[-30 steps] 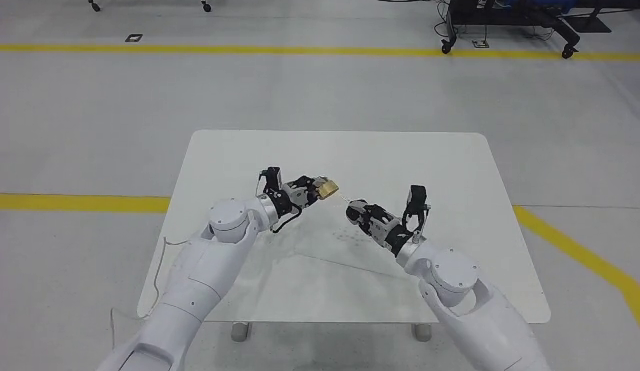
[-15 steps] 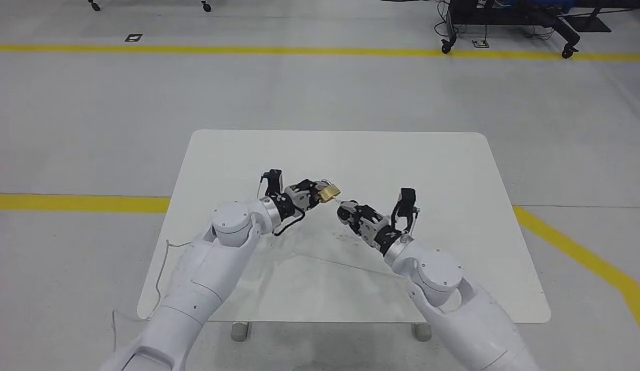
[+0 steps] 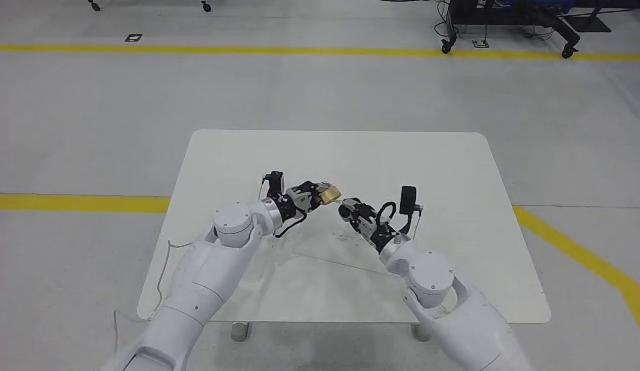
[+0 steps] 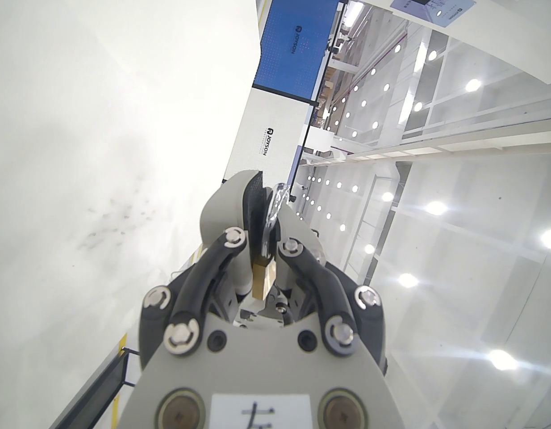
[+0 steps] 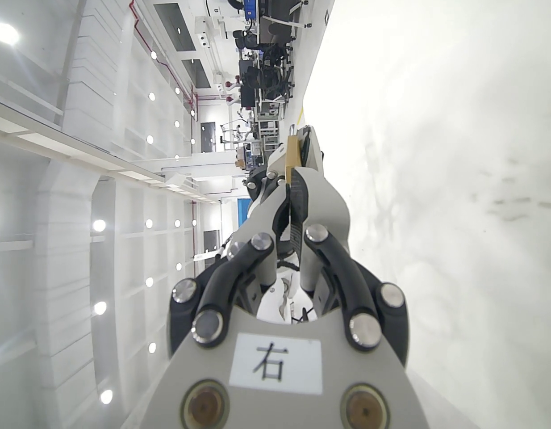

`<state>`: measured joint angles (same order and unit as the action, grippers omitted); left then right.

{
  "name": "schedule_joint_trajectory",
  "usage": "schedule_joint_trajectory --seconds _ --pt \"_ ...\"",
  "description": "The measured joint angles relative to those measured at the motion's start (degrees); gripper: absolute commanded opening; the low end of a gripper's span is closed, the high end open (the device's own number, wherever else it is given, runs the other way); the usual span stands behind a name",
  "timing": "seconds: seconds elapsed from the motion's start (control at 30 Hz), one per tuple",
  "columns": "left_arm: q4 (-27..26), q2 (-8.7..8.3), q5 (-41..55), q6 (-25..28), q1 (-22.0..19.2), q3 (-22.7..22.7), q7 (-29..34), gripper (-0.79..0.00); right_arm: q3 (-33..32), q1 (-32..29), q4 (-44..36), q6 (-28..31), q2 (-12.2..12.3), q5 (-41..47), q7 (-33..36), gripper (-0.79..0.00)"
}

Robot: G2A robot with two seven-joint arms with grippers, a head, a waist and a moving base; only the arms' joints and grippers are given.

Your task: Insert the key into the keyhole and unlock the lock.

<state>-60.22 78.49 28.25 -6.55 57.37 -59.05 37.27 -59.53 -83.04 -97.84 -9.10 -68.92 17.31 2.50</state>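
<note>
Lock (image 3: pixel 327 191) sits clamped in the left gripper (image 3: pixel 313 193) over the bench (image 3: pixel 450 161). Just beside it, the right gripper (image 3: pixel 349 210) is pinched shut.

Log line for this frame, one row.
left gripper: shut on padlock, held over table | right gripper: shut, tips close to padlock | insertion: cannot tell
</note>
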Motion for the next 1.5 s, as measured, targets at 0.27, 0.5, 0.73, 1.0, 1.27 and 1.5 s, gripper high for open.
schedule_joint_trajectory --seconds 0.27,0.5,0.73,1.0,1.27,1.5 --pt "0.0 -0.03 0.4 -0.3 -0.1 -0.3 0.5 -0.785 0.1 -0.5 -1.8 0.0 0.0 0.9 2.0 -0.785" --pt "-0.2 0.09 2.9 -0.8 1.2 -1.1 -1.3 -0.785 0.9 -1.6 -2.7 2.9 -0.3 -2.9 -1.7 -0.785" --pt "-0.3 0.21 3.3 2.0 1.5 -1.6 -2.0 -0.785 4.0 -2.1 -1.0 3.5 -1.2 -10.2 -9.4 -0.785" --pt "-0.9 0.18 2.5 2.7 2.0 -1.5 -1.2 -0.785 4.4 -1.1 -0.3 3.6 -2.3 -10.8 -12.8 -0.785" --pt "-1.3 0.13 1.3 2.8 2.2 -1.5 -1.1 -0.785 4.1 -0.5 0.6 2.2 -3.0 -10.5 -13.4 -0.785" --pt "-1.5 0.16 0.4 3.3 2.3 -1.3 -1.4 -0.785 4.4 0.2 1.3 1.2 -3.7 -10.2 -13.2 -0.785"
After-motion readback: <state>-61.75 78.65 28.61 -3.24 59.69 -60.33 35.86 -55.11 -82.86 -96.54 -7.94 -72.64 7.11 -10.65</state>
